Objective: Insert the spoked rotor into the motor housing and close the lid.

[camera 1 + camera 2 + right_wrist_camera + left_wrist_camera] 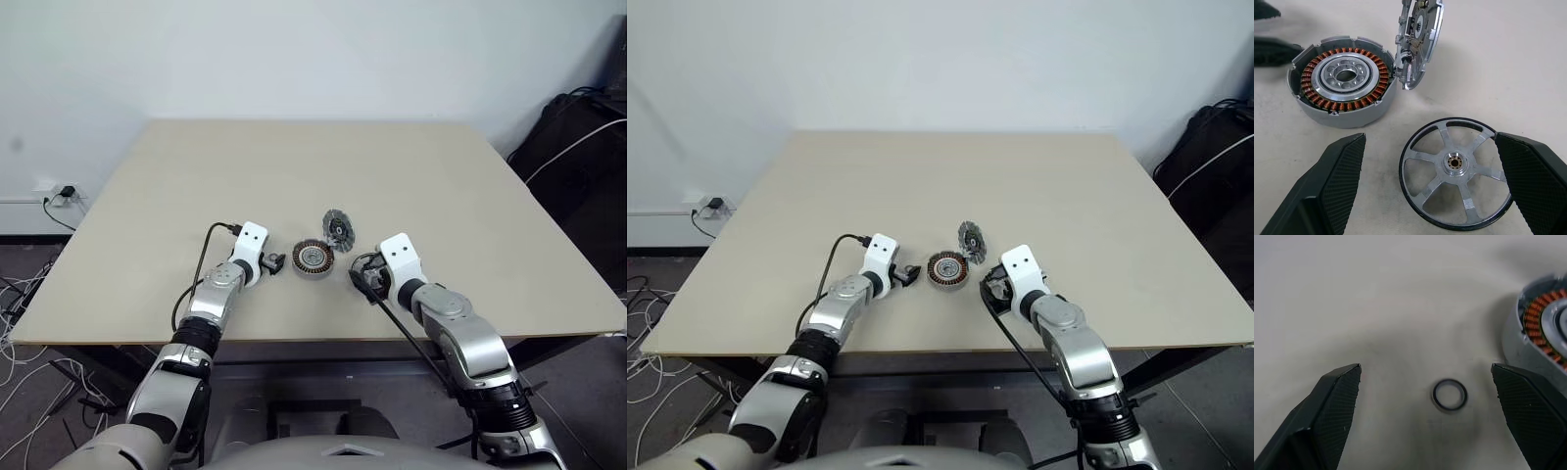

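We see the motor housing [1342,95] sitting flat on the beige counter [392,176], near the front edge and between our two arms, its ring of copper windings facing up around a silver centre. The lid [1418,41] stands on its edge, tilted, leaning against the housing's rim on the far right side, with its inner face turned toward the housing. The spoked rotor [1457,171] lies flat on the counter just in front and to the right of the housing, close to it but apart, with its hub up and the counter showing through the gaps between the spokes. Our right gripper [1430,181] hangs over the rotor with its two black fingers spread wide, one on each side of the wheel, holding nothing. Our left gripper [1425,391] sits just to the left of the housing, its fingers also spread wide and empty; one finger [1530,406] is right beside the housing wall. Between those fingers a small dark ring [1449,394] lies flat on the counter, beside the housing and not touching it.
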Robot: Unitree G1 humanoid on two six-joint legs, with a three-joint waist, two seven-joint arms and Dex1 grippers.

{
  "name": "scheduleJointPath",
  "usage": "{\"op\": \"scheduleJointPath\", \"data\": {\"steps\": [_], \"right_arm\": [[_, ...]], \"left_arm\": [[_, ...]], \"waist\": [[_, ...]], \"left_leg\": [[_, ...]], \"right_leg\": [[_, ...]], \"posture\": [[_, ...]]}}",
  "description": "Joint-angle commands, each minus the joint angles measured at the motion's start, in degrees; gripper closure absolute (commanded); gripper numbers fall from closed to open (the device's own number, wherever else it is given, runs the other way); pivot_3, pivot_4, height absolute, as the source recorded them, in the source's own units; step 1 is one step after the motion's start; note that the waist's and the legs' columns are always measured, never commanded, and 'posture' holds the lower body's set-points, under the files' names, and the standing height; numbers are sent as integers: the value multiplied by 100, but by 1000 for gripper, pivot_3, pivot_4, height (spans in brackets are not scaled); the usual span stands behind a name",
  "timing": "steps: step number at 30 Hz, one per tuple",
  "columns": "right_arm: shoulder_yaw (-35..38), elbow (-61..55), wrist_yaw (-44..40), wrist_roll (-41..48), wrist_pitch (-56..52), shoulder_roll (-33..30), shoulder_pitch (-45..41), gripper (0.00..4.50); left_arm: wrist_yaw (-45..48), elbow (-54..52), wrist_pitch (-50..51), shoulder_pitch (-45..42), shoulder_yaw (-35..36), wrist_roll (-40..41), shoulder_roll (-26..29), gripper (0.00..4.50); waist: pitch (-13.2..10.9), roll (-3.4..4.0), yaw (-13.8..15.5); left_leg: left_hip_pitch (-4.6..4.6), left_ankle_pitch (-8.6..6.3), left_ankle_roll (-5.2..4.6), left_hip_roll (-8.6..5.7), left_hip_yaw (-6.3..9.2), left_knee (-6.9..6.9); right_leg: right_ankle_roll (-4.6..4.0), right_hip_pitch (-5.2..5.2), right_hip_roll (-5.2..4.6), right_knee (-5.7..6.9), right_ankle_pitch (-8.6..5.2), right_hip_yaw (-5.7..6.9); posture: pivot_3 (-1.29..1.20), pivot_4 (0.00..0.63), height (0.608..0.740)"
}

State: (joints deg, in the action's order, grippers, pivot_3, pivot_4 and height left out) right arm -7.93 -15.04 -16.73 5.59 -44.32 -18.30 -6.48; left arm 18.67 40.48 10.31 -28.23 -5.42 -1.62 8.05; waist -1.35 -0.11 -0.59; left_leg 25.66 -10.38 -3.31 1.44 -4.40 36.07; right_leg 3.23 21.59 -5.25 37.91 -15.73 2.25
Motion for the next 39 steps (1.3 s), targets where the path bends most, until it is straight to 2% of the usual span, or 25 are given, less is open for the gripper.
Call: {"op": "scheduleJointPath", "data": {"steps": [1,6,9,18,19,23,29,34,39], "right_arm": [[145,-258,49,0,52,20,-57,22],[155,-256,64,17,61,27,-52,22],[166,-256,67,19,62,21,-47,0],[159,-219,53,21,69,17,-66,0],[158,-216,51,21,70,17,-69,0],[153,-222,44,23,72,14,-65,0],[116,-187,34,17,72,23,-95,0],[76,-137,19,7,86,37,-142,0],[98,-184,39,9,90,46,-104,0]], "left_arm": [[-55,12,-86,-202,-23,-63,-43,17],[-92,67,-20,-203,-6,-80,-80,17],[-122,93,16,-193,-12,-101,-79,584],[-210,48,47,-118,-25,-158,-25,3600],[-218,16,53,-90,-22,-158,-9,3816],[-220,-207,85,60,-10,-152,65,3832],[-134,-1111,143,268,0,-64,171,3832],[-84,-1394,101,95,-89,-32,-17,3832],[109,-1210,91,-199,-265,-26,-350,3832]], "waist": [[0,0,0],[0,0,1],[0,0,1],[0,0,0],[0,0,0],[0,0,-9],[0,-1,4],[0,-3,16],[-1,-3,14]], "left_leg": [[0,0,0,0,0,0],[0,0,0,0,0,1],[0,0,-1,0,0,1],[0,0,-1,0,0,2],[0,0,-1,0,0,2],[0,0,-1,0,0,3],[0,0,0,3,0,2],[1,1,-4,-7,0,4],[1,2,-6,-8,-1,4]], "right_leg": [[0,0,0,0,0,0],[1,0,-2,0,0,0],[1,-1,-2,0,1,0],[1,-1,-2,0,1,0],[1,-1,-2,0,1,0],[1,-1,-2,1,2,-1],[-3,2,-4,1,3,-2],[1,-1,-26,0,7,-1],[1,0,-19,-2,9,-1]], "posture": [[0,0,740],[0,0,740],[0,0,740],[0,0,740],[0,0,740],[0,0,740],[0,0,740],[0,0,740],[0,0,740]]}}
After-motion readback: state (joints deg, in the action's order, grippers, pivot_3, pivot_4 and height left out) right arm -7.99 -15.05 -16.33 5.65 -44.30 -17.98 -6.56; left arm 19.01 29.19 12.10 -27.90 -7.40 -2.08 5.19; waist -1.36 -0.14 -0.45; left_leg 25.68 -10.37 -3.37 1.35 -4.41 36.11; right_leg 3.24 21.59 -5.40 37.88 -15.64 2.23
